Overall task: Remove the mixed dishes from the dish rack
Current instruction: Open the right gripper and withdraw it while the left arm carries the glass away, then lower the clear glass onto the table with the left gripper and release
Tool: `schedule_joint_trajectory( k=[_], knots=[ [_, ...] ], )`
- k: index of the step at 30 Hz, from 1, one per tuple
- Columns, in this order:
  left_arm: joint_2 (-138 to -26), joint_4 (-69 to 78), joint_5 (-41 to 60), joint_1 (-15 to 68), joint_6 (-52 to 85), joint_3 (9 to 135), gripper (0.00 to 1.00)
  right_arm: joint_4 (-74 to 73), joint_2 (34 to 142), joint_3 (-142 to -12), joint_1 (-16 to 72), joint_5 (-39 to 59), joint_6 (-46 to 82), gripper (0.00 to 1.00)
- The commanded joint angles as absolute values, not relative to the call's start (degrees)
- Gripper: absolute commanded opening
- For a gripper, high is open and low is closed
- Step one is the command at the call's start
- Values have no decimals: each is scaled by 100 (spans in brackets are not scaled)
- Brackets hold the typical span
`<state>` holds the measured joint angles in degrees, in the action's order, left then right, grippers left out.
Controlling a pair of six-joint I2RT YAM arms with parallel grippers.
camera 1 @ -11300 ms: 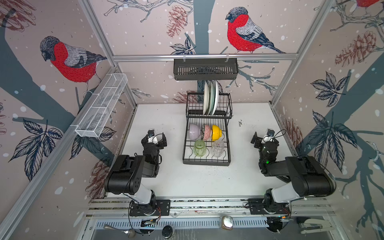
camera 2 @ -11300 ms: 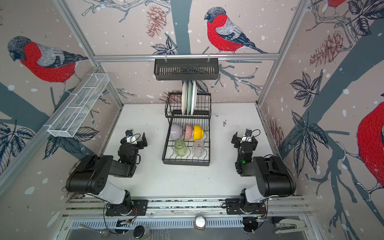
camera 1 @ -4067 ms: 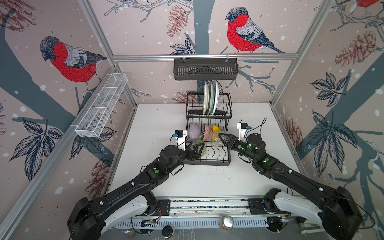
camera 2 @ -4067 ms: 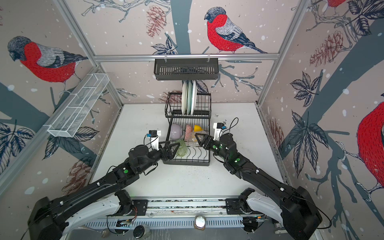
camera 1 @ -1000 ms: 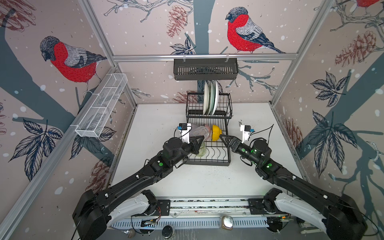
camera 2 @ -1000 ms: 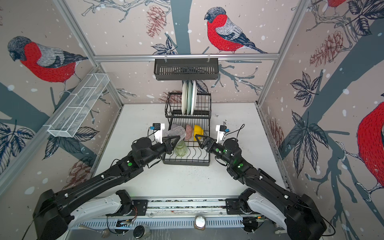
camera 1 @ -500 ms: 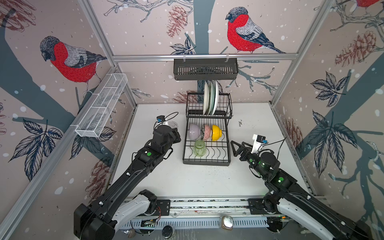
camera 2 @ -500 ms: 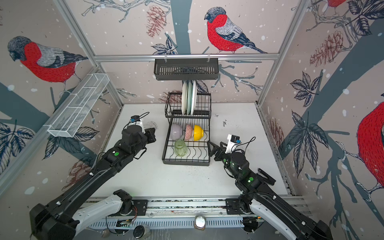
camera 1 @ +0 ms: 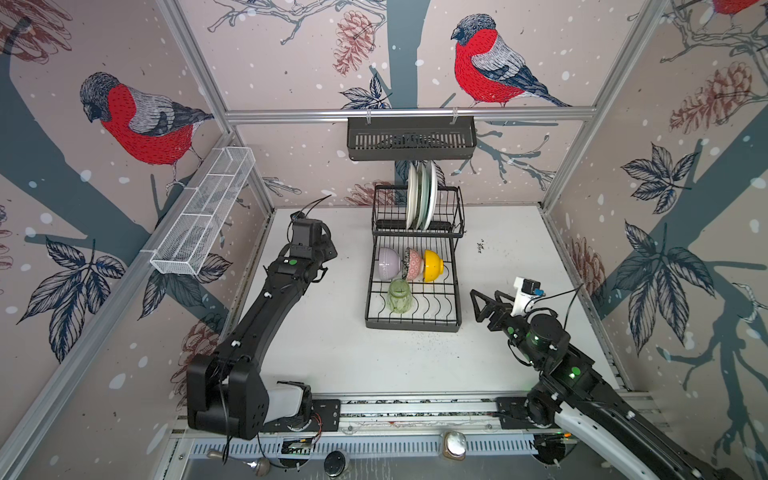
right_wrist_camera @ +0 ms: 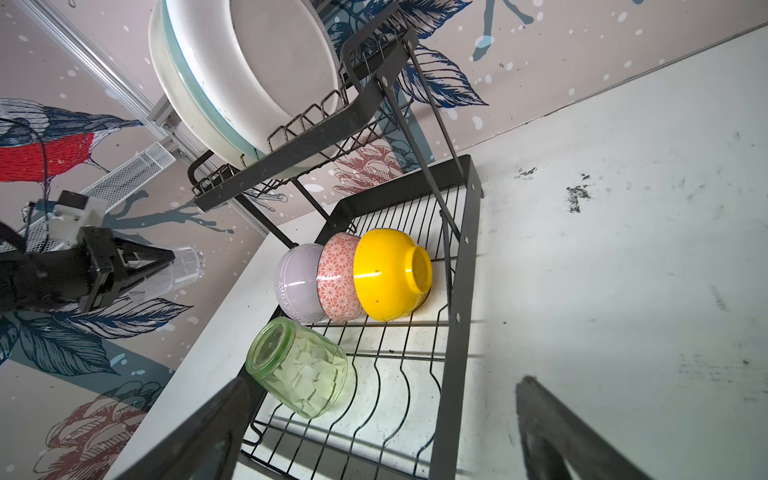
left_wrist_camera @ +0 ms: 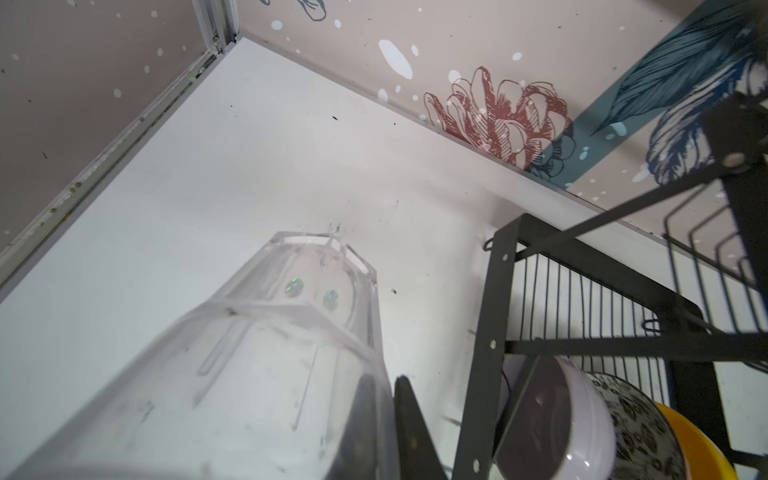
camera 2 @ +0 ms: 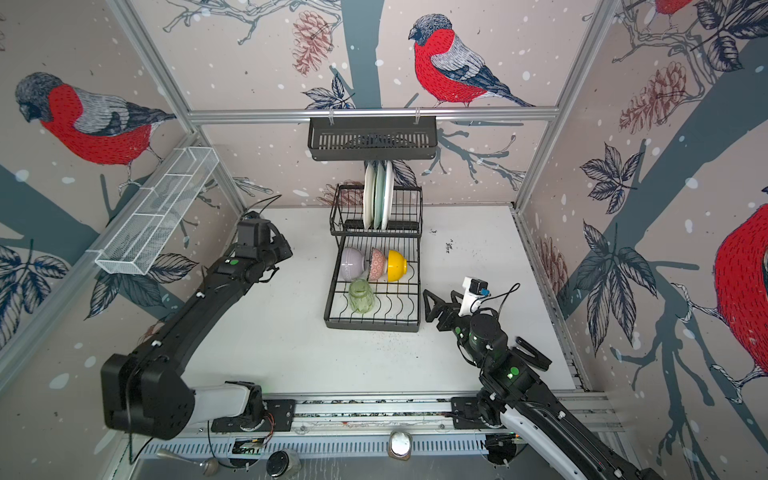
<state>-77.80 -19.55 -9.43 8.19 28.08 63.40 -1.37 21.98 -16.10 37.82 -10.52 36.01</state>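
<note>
Glass (left_wrist_camera: 266,353), clear, pinched in my left claw (right_wrist_camera: 166,259), points base-first at desk (left_wrist_camera: 208,187) left of the dish rack (camera 1: 411,326); right claw (camera 1: 476,305) hangs spread.

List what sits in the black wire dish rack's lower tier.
A lilac bowl, a pink-patterned bowl and a yellow bowl in a row, plus a green glass. Neighbours cover part of the pink one.
</note>
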Motion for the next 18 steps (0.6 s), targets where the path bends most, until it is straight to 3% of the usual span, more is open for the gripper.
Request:
schedule_joint_trajectory(
  k=[1, 6, 12, 18],
  knots=[
    [-8303, -1852, -953, 516, 2520, 6647, 0, 237, 1936, -1570, 3783, -1177, 3439, 99],
    [-9327, -1848, -762, 192, 2452, 7336, 0, 513, 1581, -1520, 3769, -1192, 3375, 100],
    [-10916, -3343, -1177, 134, 2333, 9212, 0, 773, 1460, -1488, 3762, -1209, 3377, 99],
    [-11790, -3778, -1221, 107, 2208, 10118, 0, 797, 1451, -1399, 3762, -1073, 3441, 100]
  ],
)
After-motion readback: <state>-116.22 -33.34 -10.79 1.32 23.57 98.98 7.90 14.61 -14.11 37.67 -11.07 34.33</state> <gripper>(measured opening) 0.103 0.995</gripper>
